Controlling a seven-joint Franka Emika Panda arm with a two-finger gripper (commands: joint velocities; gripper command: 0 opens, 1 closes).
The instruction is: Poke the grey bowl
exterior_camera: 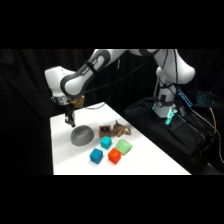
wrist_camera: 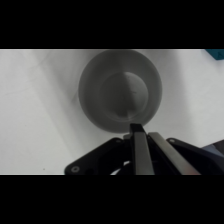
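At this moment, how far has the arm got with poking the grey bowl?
Approach is still under way: the gripper hangs well above the grey bowl at its far-left edge. In the wrist view its shut fingers point at the bowl's near rim. Whether they are touching it cannot be told. If not, the final push into the bowl remains.

- Side view: dim room, black background; only the white table [exterior_camera: 65, 160] is brightly lit, from above; soft blur throughout
- Wrist view: the grey bowl [wrist_camera: 120, 90] is soft-edged, with its hollow shaded; the fingers [wrist_camera: 139, 150] near the lens are dark and out of focus
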